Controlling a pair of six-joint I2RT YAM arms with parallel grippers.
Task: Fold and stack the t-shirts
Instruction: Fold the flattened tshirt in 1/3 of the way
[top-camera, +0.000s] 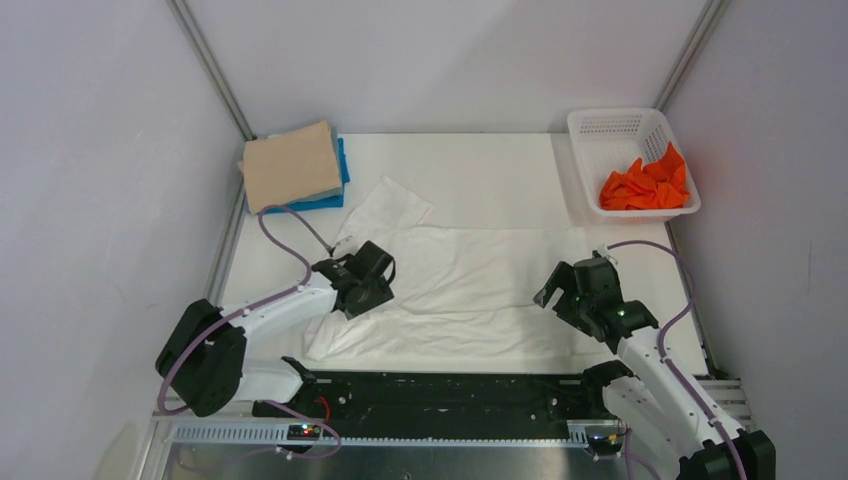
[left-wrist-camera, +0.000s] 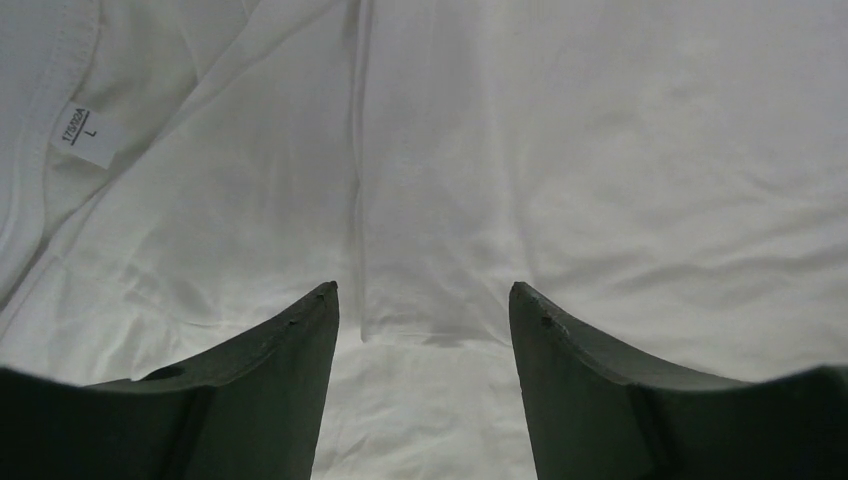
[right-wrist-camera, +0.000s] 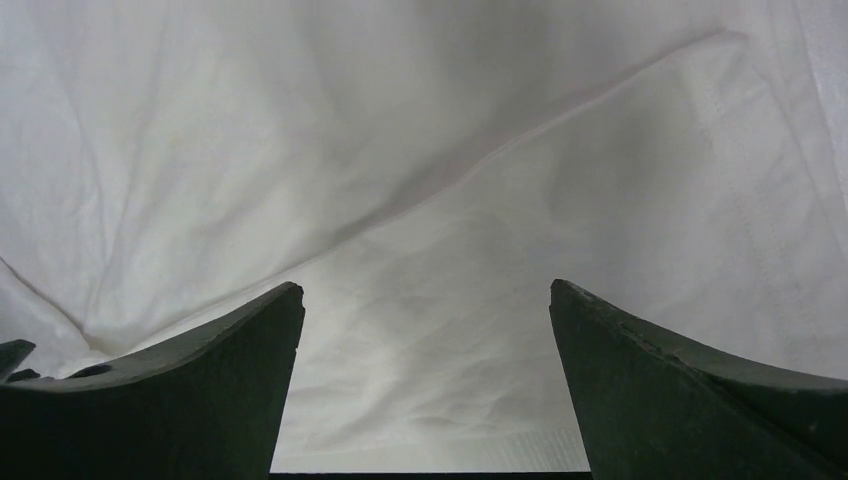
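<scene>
The thin white t-shirt (top-camera: 460, 285) lies spread across the middle of the table, one sleeve pointing to the back left. My left gripper (top-camera: 368, 283) is open and empty over the shirt's left part; in the left wrist view (left-wrist-camera: 424, 292) it hovers near the collar, where a size label (left-wrist-camera: 88, 135) shows. My right gripper (top-camera: 561, 290) is open and empty over the shirt's right edge, and cloth fills the right wrist view (right-wrist-camera: 427, 290). A folded beige-tan shirt (top-camera: 292, 165) lies on a folded blue shirt (top-camera: 338, 190) at the back left. The orange shirt (top-camera: 647, 186) lies crumpled in the basket.
The white plastic lattice basket (top-camera: 615, 127) stands at the back right corner. White walls close in the table on the left, back and right. A black rail (top-camera: 450, 395) runs along the near edge between the arm bases.
</scene>
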